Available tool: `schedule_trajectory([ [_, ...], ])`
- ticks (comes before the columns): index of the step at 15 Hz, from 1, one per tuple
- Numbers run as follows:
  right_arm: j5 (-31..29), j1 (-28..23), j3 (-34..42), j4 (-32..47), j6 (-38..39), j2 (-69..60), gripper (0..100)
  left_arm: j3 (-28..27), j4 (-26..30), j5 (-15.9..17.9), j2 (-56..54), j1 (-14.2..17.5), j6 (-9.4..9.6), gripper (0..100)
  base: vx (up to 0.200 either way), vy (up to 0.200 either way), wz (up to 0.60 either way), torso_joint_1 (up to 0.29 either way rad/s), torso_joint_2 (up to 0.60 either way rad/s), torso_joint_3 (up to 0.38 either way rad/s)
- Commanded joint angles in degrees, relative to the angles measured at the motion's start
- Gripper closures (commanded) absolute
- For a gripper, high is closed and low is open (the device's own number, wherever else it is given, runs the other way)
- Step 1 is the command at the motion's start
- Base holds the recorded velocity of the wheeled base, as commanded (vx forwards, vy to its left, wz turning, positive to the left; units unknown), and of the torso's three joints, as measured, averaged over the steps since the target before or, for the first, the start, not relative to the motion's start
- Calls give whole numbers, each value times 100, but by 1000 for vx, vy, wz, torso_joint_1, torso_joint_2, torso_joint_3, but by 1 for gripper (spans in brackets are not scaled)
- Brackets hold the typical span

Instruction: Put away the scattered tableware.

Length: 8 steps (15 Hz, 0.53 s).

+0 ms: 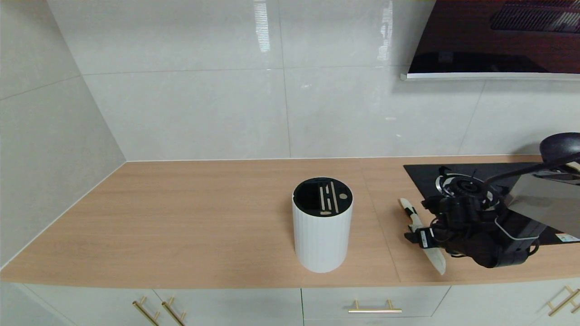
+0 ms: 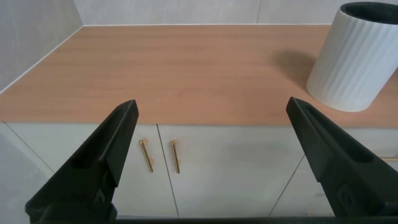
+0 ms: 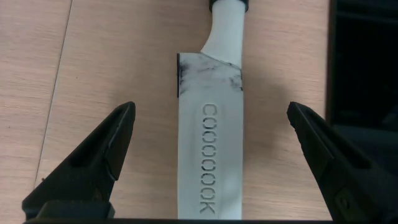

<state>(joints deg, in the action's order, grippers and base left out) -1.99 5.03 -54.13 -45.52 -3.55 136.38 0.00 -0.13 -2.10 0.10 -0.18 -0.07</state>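
Hovering over knife (image 3: 208,162) on counter (image 3: 93,62), right gripper (image 3: 210,112) spread wide. Holding left gripper (image 2: 211,104) spread too, away from white holder (image 2: 351,59).

The right hand (image 3: 210,121) is hovering over the wooden tabletop (image 3: 112,56), its fingers (image 3: 93,168) spread wide. A white knife (image 3: 208,143) is lying flat between them, near the black hob's edge (image 3: 364,56).

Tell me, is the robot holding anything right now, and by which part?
Nothing is held. The right gripper is open over the knife, above its blade and not closed on it; the left gripper is open and empty.
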Motion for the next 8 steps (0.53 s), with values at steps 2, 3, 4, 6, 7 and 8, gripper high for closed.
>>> schedule_trajectory([
  [2,58,6,-168,-80,12,126,0,0,5,-1,-1,1,-1,0,0,0,0,0,0,0],
  [3,111,6,-195,-89,12,152,0,0,-4,-1,-1,1,-1,0,0,0,0,0,0,0],
  [4,155,6,-204,-89,12,152,0,0,-4,-1,-1,1,-1,0,0,0,0,0,0,0],
  [6,181,-2,-256,-89,12,161,0,0,-4,-1,-1,1,-1,0,0,0,0,0,0,0],
  [7,181,-2,-256,-89,12,170,0,0,-4,-1,8,1,-1,0,0,0,0,0,0,0],
  [8,181,-2,-265,-89,21,179,0,0,5,-1,8,1,-1,0,0,0,0,0,0,0],
])
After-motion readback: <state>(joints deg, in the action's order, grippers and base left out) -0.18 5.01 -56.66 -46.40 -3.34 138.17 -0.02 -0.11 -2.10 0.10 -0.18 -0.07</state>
